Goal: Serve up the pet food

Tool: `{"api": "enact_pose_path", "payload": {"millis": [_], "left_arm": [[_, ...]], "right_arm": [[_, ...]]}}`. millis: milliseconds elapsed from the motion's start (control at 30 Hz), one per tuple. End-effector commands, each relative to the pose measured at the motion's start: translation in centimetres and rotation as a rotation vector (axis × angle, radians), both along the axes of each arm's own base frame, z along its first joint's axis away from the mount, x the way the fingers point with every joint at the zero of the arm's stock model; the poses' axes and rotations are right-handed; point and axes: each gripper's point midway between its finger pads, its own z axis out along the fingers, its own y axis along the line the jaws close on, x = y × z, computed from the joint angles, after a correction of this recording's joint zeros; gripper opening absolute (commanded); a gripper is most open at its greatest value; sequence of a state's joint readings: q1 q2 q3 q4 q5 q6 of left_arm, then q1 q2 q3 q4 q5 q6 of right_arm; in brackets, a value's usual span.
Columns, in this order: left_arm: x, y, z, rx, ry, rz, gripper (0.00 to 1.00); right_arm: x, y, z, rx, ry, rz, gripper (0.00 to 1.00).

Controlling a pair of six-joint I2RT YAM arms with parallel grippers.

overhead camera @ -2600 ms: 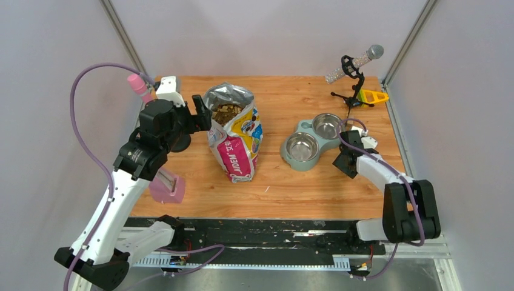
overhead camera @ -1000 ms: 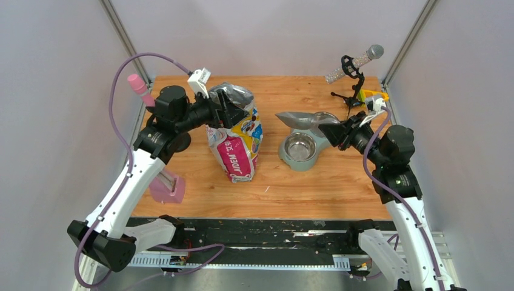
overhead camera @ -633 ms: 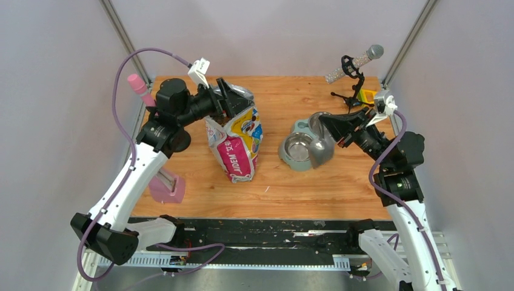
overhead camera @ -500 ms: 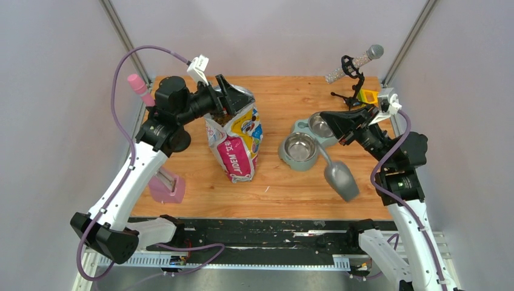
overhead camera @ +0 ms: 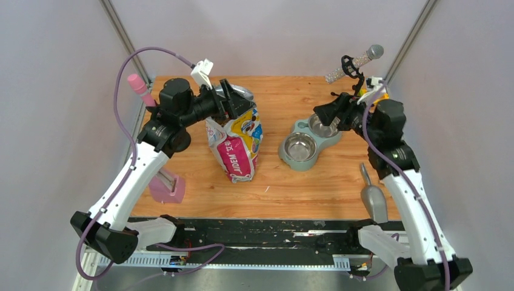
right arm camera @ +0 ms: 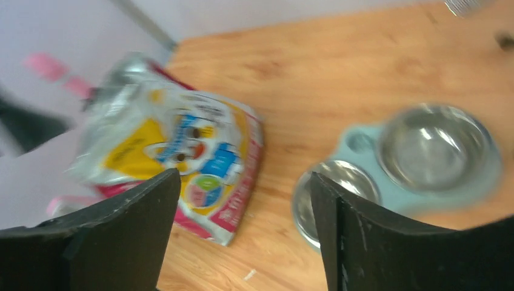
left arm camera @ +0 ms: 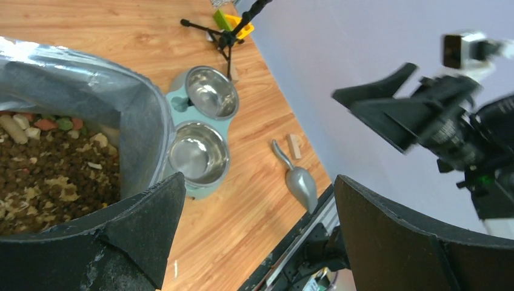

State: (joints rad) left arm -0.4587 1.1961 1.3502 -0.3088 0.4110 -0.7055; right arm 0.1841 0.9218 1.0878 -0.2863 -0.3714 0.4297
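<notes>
The pet food (left arm camera: 48, 176) is a heap of brown and tan kibble inside the open cartoon-cat bag (overhead camera: 236, 145), which stands left of centre. My left gripper (overhead camera: 233, 103) is open at the bag's mouth, with one finger (left arm camera: 133, 236) against the silver rim and nothing held. In the left wrist view the left gripper (left arm camera: 259, 182) has its left finger at the bag's rim. My right gripper (overhead camera: 321, 114) is open and empty above the far bowl of the teal double feeder (overhead camera: 301, 128). In the blurred right wrist view, the right gripper (right arm camera: 244, 177) looks down at the bag (right arm camera: 182, 145) and the feeder (right arm camera: 357, 145). Both steel bowls look empty. The grey scoop (overhead camera: 374, 197) lies at the front right edge.
A glittery microphone on a black stand (overhead camera: 357, 66) and a yellow piece (overhead camera: 367, 94) stand at the back right. A pink block (overhead camera: 166, 188) lies at the front left, a pink-tipped stick (overhead camera: 138, 88) at the back left. A small wooden block (left arm camera: 294, 145) lies near the scoop (left arm camera: 297, 179).
My right gripper let go of the scoop, which dropped and slid to the front right edge. The right arm swung back over the bowls. The left gripper stayed at the bag's mouth.
</notes>
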Motion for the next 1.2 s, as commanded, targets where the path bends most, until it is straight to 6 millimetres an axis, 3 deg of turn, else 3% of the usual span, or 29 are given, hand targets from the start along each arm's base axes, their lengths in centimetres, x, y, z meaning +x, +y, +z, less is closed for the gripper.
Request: {"api": "enact_pose_path", "payload": {"millis": [0,67,233,367,400,433,500,700,800,867,1033,1167], "left_arm": [[-0.2,0.6,-1.6,0.082,-0.039,0.003,1.00],[-0.4,0.7,-2.2,0.108,-0.045,-0.004,1.00],[-1.2,0.8,-3.0,0.153,-0.076,-0.048,1.00],[-1.4,1.3,-3.7,0.185,-0.095,-0.039,1.00],[-1.4,1.5,-3.9,0.191,-0.095,-0.032,1.00],[-1.4,1.5,-4.1,0.197,-0.094,-0.031,1.00],[-1.2,1.5,-4.2,0.200,-0.092,-0.030,1.00],[-1.1,1.2,-4.7,0.213,-0.061,-0.046,1.00],[-1.1,1.4,-4.9,0.214,-0.068,-0.037,1.00],[-1.0,1.6,-4.9,0.225,-0.073,-0.029,1.00],[-0.7,2.0,-5.3,0.245,-0.070,-0.005,1.00],[-0.7,1.8,-5.4,0.245,-0.073,-0.012,1.00]], "right_arm": [[0.2,-6.6,-12.9,-0.175,0.549,-0.410,0.90],[0.2,-8.3,-14.6,-0.215,0.607,-0.505,1.00],[0.9,-14.1,-18.3,-0.282,0.716,-0.721,1.00],[0.1,-20.3,-24.0,-0.317,0.926,-0.866,1.00],[-0.5,-21.2,-26.0,-0.317,1.012,-0.890,1.00],[-0.8,-21.8,-26.9,-0.290,1.055,-0.905,1.00],[-0.7,-22.2,-29.3,-0.263,1.132,-0.885,0.98],[-0.3,-22.9,-33.5,-0.336,1.242,-0.819,0.94],[-0.5,-22.9,-35.1,-0.333,1.295,-0.796,0.87],[-0.7,-22.5,-36.2,-0.326,1.328,-0.769,0.78],[-2.1,-22.1,-37.6,-0.329,1.402,-0.756,0.53],[-3.6,-21.6,-37.4,-0.339,1.422,-0.761,0.55]]}}
